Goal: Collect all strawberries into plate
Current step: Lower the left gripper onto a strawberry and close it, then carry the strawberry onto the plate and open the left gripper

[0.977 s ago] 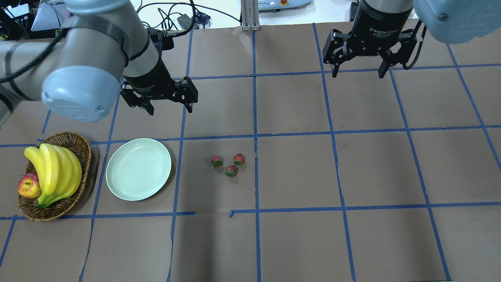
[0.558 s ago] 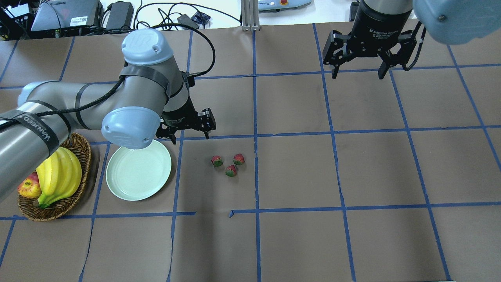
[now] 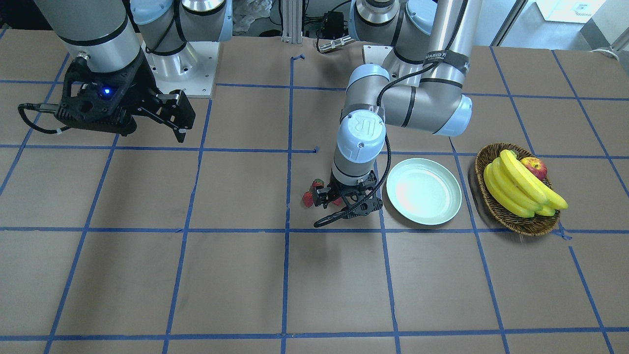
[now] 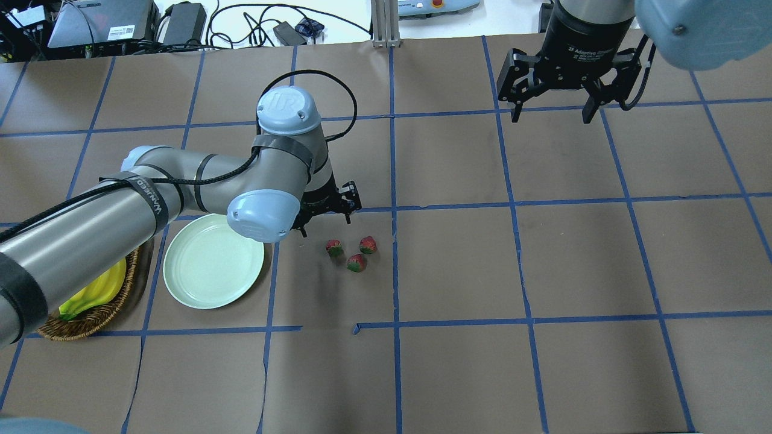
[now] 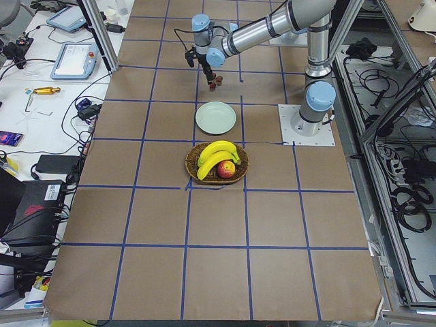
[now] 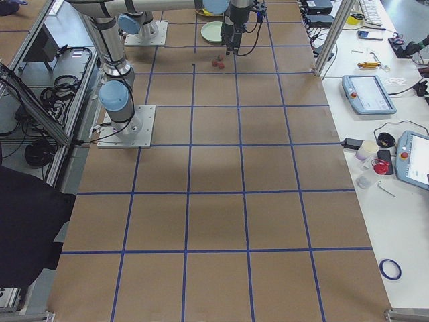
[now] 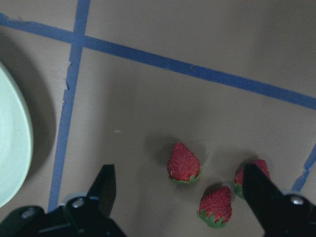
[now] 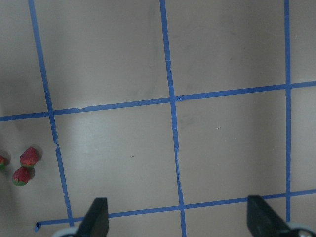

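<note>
Three small red strawberries (image 4: 334,247) (image 4: 368,245) (image 4: 356,263) lie close together on the brown table, right of the pale mint plate (image 4: 205,274). The plate holds nothing. My left gripper (image 4: 324,224) is open and empty, hanging low just behind the strawberries. In the left wrist view its fingers (image 7: 104,180) straddle the strawberries, with the rightmost partly hidden by a finger and the plate's rim (image 7: 12,148) at the left edge. My right gripper (image 4: 550,111) is open and empty, high at the back right.
A wicker basket (image 3: 516,223) with bananas (image 3: 516,189) and a red apple (image 3: 534,167) stands beyond the plate on my left. My left forearm (image 4: 90,223) passes over the basket and the plate's edge. Blue tape lines grid the table.
My left arm has swung from the back left forward and right, lowering its open gripper to just behind the strawberries. The right arm, strawberries and plate have not moved.
</note>
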`<state>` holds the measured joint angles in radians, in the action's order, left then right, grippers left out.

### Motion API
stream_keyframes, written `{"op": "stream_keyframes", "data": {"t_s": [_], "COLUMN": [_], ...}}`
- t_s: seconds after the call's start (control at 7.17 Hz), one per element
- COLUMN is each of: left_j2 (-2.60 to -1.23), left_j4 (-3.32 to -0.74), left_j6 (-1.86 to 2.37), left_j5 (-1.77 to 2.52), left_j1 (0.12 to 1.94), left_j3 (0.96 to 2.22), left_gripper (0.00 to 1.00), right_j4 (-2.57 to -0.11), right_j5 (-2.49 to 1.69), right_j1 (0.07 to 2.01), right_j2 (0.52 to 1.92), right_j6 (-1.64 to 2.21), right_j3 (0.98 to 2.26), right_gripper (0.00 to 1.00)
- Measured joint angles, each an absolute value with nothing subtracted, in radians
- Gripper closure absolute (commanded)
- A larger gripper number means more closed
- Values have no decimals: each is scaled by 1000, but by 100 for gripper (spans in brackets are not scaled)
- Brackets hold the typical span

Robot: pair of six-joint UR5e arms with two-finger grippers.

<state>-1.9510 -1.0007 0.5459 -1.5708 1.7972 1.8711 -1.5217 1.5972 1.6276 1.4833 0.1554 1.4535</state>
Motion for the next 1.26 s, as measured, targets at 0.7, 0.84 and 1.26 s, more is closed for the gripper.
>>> {"op": "stream_keyframes", "data": {"t_s": [0.7,0.84,1.26], "left_j2": [-1989,-1987,-1923], "left_j4": [-968,-969,-1009], "left_j6": [568,566,464], "left_j5": [-1567,-1568,-1656], "left_j1": [1814,1815,1800], "left_j3": [1902,1903,1904], "left_gripper": [100,100,100], "right_j4": [-1520,-1520,-1522], "right_j5": [1597,1597,1598], "right_j1": [1628,1628,1628], "right_j2": [1483,1483,1483], "right_j6": [155,155,155], "right_j3": [1453,1452,1452], "right_gripper": [0,0,0]}}
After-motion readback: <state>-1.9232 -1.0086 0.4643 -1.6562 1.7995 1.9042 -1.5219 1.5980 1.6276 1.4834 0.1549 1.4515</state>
